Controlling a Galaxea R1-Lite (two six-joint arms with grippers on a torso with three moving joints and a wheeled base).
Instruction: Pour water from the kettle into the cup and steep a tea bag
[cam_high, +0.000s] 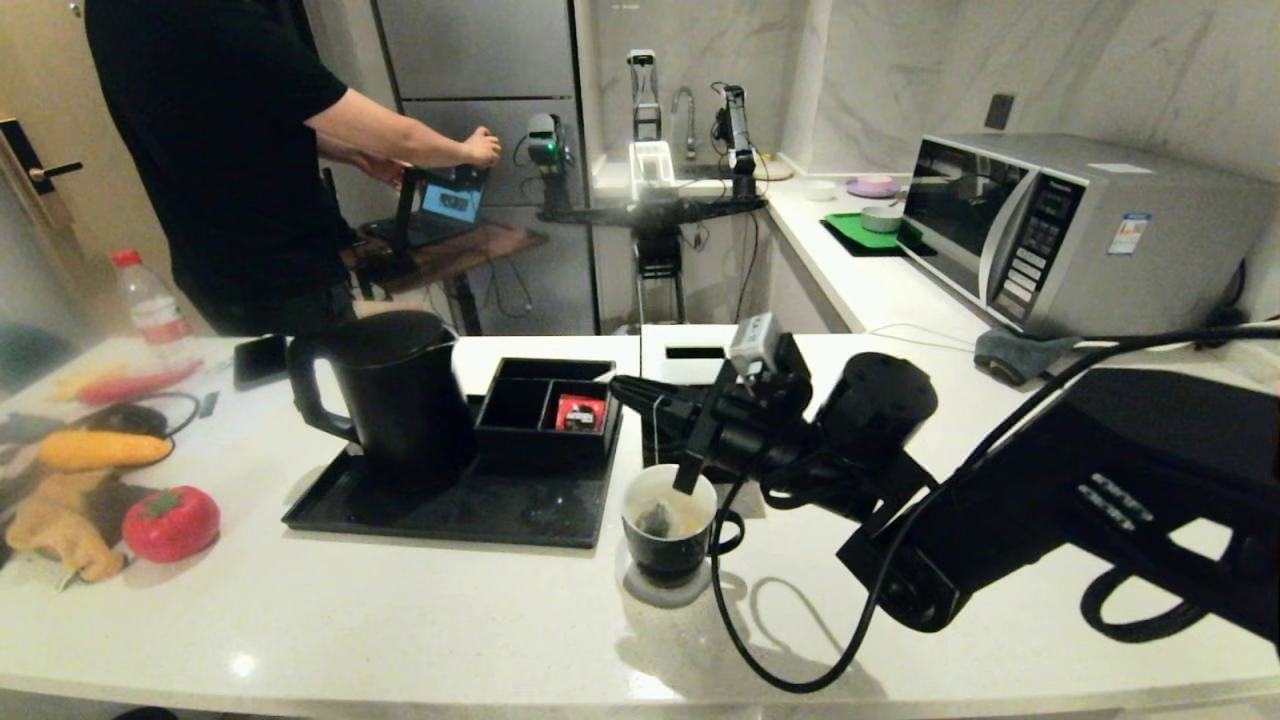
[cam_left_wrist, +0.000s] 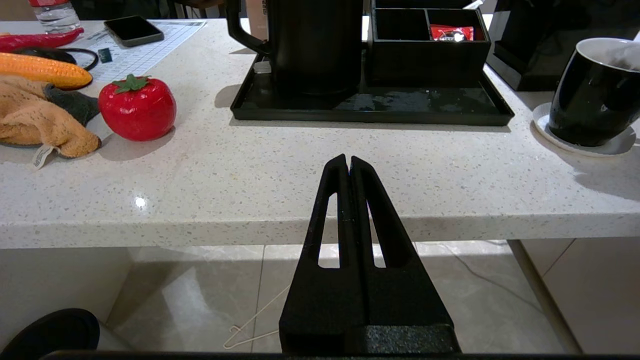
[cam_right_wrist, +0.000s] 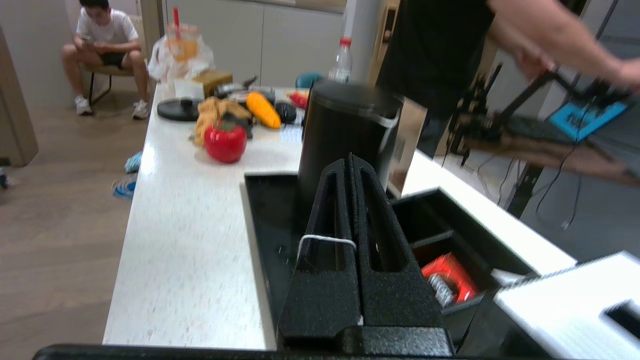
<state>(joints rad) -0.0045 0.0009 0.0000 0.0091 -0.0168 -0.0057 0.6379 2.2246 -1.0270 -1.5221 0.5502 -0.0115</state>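
The black cup (cam_high: 668, 525) stands on a white coaster to the right of the tray, with the greyish tea bag (cam_high: 657, 520) lying in pale water inside it. The bag's thin string (cam_high: 655, 420) runs straight up to my right gripper (cam_high: 625, 390), which hovers above the cup's far rim and is shut on it. In the right wrist view the string (cam_right_wrist: 325, 239) loops over one finger of that gripper (cam_right_wrist: 350, 162); the tag is hidden. The tall black kettle (cam_high: 400, 395) stands upright on the tray, left of the cup. My left gripper (cam_left_wrist: 348, 159) is shut and empty, parked above and just outside the counter's front edge.
A black tray (cam_high: 440, 510) carries the kettle and a compartment box (cam_high: 545, 410) holding a red packet (cam_high: 580, 412). A toy tomato (cam_high: 170, 522), corn and a cloth lie at the left. A microwave (cam_high: 1060, 230) stands at the back right; a person stands behind the counter.
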